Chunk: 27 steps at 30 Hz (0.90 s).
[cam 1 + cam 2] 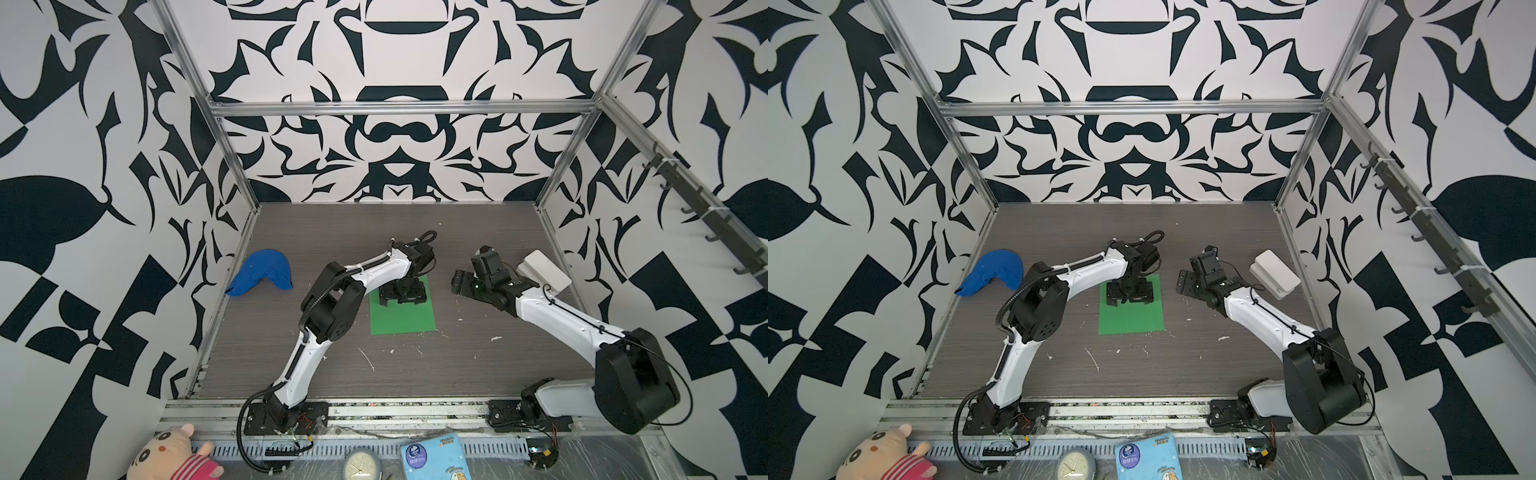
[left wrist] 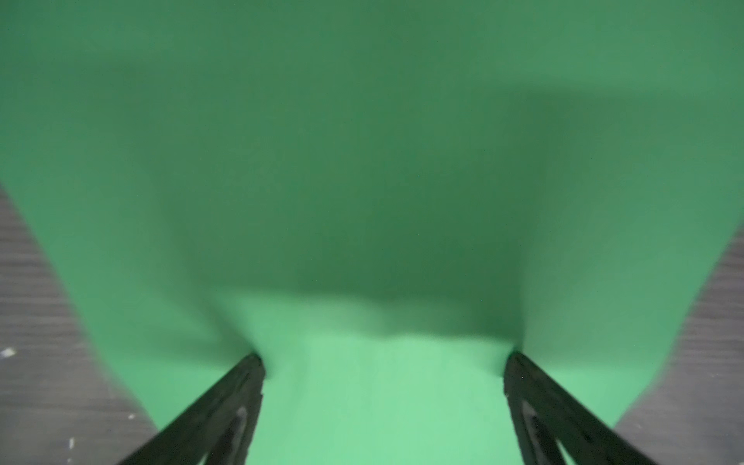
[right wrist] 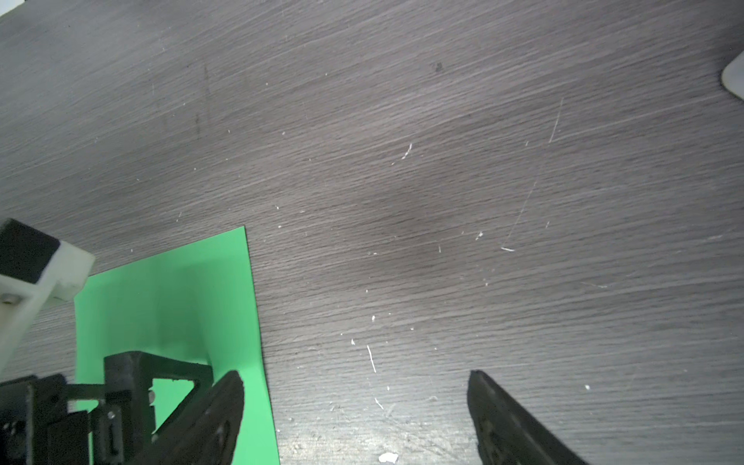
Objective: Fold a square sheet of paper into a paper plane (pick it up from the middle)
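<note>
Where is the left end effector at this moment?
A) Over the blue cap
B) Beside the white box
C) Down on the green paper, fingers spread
C: in a top view the left end effector sits on the square sheet of paper, and the left wrist view shows its fingers set wide apart on it.

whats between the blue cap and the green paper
Only the left arm, crossing above the table, stands between the blue cap and the square sheet of paper; both top views show it.
</note>
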{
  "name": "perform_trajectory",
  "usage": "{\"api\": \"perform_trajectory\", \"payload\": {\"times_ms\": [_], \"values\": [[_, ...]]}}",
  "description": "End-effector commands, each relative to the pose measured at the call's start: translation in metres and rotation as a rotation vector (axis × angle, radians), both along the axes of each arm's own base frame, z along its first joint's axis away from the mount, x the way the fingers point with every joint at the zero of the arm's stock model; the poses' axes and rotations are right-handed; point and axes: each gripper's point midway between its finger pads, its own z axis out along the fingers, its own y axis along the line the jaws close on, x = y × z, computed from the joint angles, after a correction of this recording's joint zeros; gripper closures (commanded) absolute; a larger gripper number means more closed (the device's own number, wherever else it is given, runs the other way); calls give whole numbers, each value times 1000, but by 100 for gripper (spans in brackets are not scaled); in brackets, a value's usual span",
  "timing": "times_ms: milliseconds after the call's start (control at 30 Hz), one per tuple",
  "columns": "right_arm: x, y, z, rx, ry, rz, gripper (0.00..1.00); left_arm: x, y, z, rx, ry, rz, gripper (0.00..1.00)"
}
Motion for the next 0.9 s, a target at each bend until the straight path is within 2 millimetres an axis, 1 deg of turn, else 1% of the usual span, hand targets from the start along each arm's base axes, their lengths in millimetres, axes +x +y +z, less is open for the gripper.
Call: {"api": "perform_trajectory", "payload": {"times_ms": [0,100,233,300,400,467,500,567,700,767,867], "values": [[3,-6,11,-1,-46,-31,10,-31,38,-46,178,157,12,10],[3,-6,11,-5,-47,-30,10,-32,36,-50,163,158,14,14],[4,-4,10,0,-40,-25,10,-32,34,-47,133,143,16,14],[4,-4,8,2,-37,-24,10,-31,31,-45,101,128,16,20],[5,-2,7,7,-31,-24,10,-26,24,-39,10,109,30,31],[5,-2,6,8,-26,-24,10,-21,19,-30,-64,86,38,40],[5,-2,6,7,-24,-24,11,-17,16,-22,-101,65,43,44],[5,-2,6,7,-20,-26,11,-7,11,-4,-177,23,44,57],[7,-2,8,8,-22,-33,11,9,2,44,-331,-75,34,81],[8,-2,9,11,-25,-35,11,13,0,64,-414,-105,29,85],[10,0,10,19,-27,-34,11,19,-7,94,-569,-144,24,83]]}}
